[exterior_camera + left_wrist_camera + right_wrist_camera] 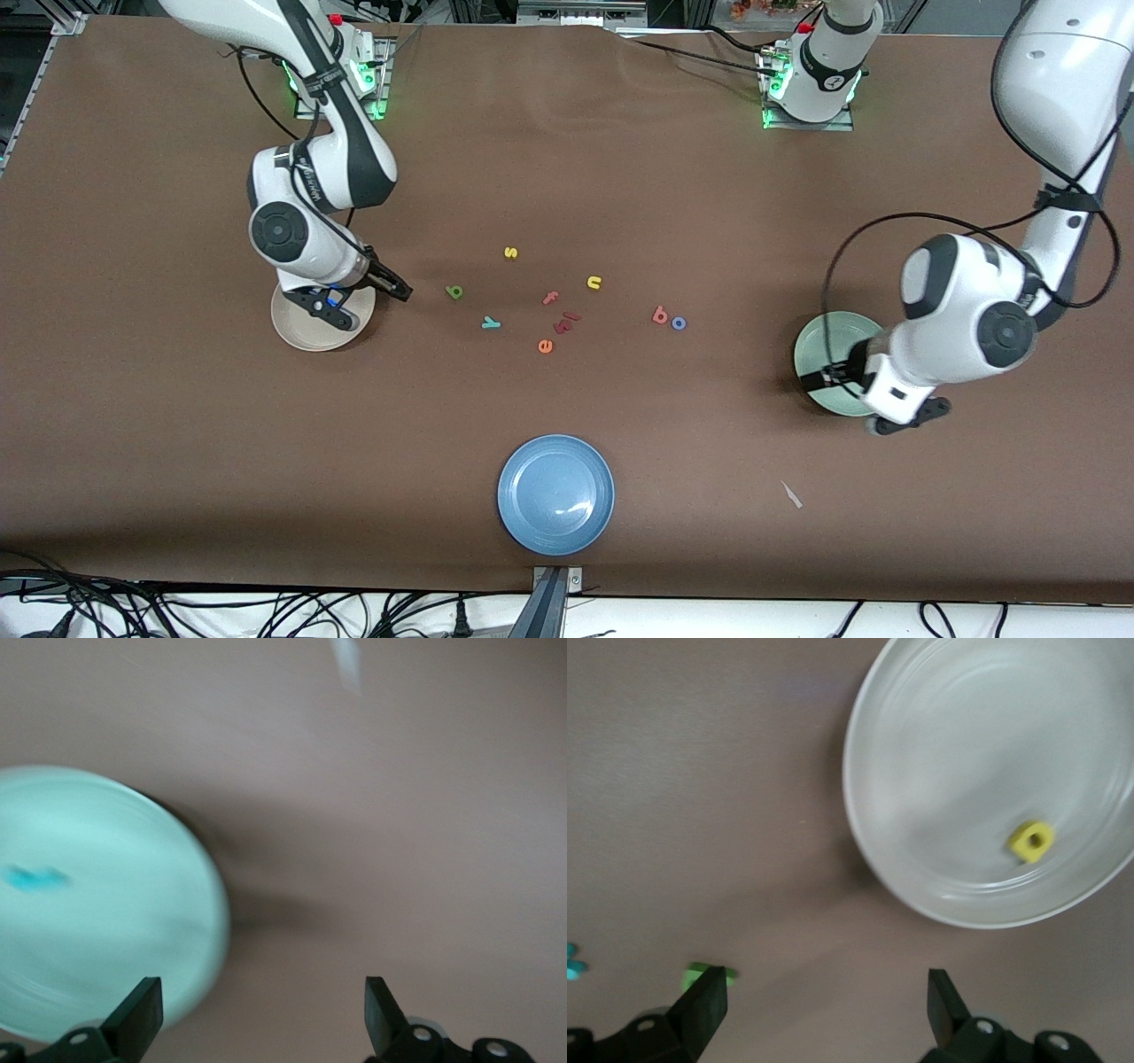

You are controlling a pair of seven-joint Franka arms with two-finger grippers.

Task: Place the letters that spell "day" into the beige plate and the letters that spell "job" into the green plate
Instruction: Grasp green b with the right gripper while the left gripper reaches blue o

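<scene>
Left gripper (257, 1014) hangs released over the green plate (106, 904) edge, teal "j" (35, 876) lying inside; right gripper (824, 1010) hangs released beside the beige plate (921, 753), yellow "a" (1030, 841) inside; green "d" (454, 291), teal "y" (490, 323), "b" (660, 315), "o" (679, 323) lie between the grippers.

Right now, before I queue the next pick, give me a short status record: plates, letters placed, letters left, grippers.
beige plate: holds yellow "a"
green plate: holds teal "j"
"day" left on table: green "d", teal "y"
"job" left on table: red-pink "b", blue "o", side by side
left gripper: open, empty, beside green plate
right gripper: open, empty, beside beige plate
</scene>
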